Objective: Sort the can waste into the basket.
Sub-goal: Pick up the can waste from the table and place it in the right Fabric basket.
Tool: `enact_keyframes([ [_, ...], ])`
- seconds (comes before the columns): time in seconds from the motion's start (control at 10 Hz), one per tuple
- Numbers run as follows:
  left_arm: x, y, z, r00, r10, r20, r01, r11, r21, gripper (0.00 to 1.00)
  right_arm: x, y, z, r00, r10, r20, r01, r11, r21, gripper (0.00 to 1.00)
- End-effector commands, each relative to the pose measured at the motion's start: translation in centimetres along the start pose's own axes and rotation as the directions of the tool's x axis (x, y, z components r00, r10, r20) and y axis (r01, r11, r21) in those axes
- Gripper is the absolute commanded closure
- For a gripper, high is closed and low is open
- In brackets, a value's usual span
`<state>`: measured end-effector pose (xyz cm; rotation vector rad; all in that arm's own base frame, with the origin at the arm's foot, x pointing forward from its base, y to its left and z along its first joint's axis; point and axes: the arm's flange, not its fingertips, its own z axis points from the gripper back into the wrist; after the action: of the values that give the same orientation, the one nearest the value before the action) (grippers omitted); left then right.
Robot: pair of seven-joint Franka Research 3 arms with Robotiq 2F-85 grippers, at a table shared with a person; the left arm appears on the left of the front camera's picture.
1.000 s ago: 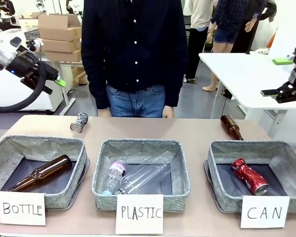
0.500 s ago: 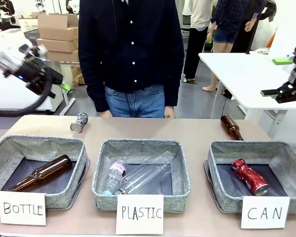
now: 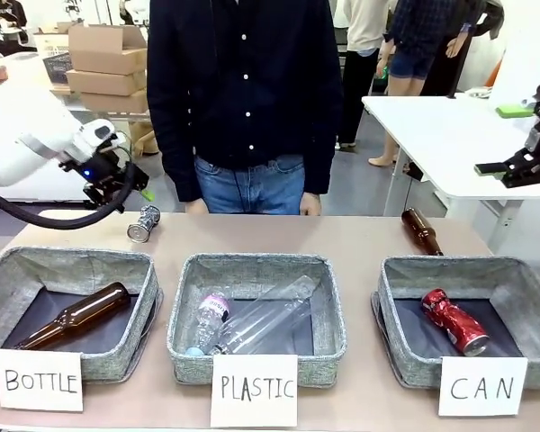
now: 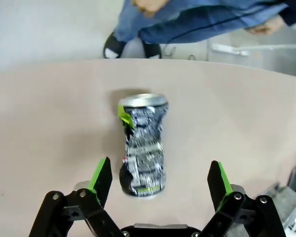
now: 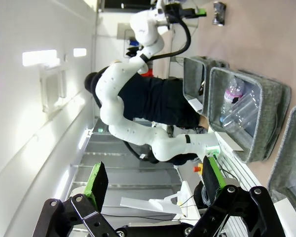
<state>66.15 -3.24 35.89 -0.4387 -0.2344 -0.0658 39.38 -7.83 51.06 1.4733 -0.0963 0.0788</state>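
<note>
From my console I see a wide tan table (image 3: 360,243) with a person (image 3: 243,90) in a dark shirt and jeans standing at its far edge. My left arm (image 3: 27,144), white, reaches in from the left above the table's far left corner. Three grey fabric baskets stand in a row along the near edge, each fronted by a white hand-lettered card. The left basket (image 3: 72,261), marked BOTTLE, holds a brown glass bottle (image 3: 76,315). The middle basket (image 3: 252,263), marked PLASTIC, holds clear plastic bottles (image 3: 252,324). The right basket (image 3: 450,266), marked CAN, holds a dented red can (image 3: 454,321) lying on its dark lining. A second brown bottle (image 3: 422,231) lies on the table just behind that right basket. A crushed dark and silver can (image 3: 144,223) lies on its side on the bare table behind the BOTTLE basket, close to the far edge. My left gripper (image 3: 137,193) hangs just above and beside it. In the left wrist view the gripper (image 4: 160,168) has its green-tipped fingers spread wide, gripping nothing, with the can (image 4: 143,145) lying lengthwise between and beyond them. My right gripper (image 5: 153,168) is also spread wide and empty, raised off to the table's right side (image 3: 499,168).
</note>
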Motion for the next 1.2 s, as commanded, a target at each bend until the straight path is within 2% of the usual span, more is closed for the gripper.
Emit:
enact_keyframes([
  [0.0,1.7,-1.7,-2.1,0.999,0.032,-0.008,-0.031,0.994,0.103,0.0,0.0,0.2,0.1,1.0,0.022,-0.001,-0.022,1.0,-0.007,0.0],
  [0.2,2.7,-2.2,-4.8,0.999,0.036,0.019,-0.039,0.979,0.198,0.0,0.0,0.2,0.1,1.0,0.022,-0.001,-0.022,1.0,-0.007,0.0],
  [0.4,3.1,-2.2,-6.6,0.998,0.065,0.001,-0.063,0.96,0.271,0.0,0.0,0.2,0.1,1.0,0.022,-0.001,-0.022,1.0,-0.007,0.0],
  [0.8,3.1,-2.8,-7.5,0.998,0.068,-0.008,-0.063,0.957,0.282,0.0,0.0,0.2,0.1,1.0,0.022,-0.001,-0.022,1.0,-0.007,0.0],
  [0.9,3.1,-2.9,-7.5,0.997,0.075,-0.008,-0.069,0.954,0.293,0.6,0.0,0.2,0.1,1.0,0.022,-0.001,-0.022,1.0,-0.007,0.0],
  [1.0,3.1,-2.8,-7.4,0.997,0.077,-0.008,-0.072,0.954,0.292,0.6,0.0,0.2,0.1,1.0,0.022,-0.001,-0.022,1.0,-0.007,0.0],
  [1.1,3.1,-2.8,-7.4,0.996,0.082,-0.017,-0.074,0.952,0.298,1.0,0.0,0.2,0.1,1.0,0.022,-0.001,-0.022,1.0,-0.007,0.0],
])
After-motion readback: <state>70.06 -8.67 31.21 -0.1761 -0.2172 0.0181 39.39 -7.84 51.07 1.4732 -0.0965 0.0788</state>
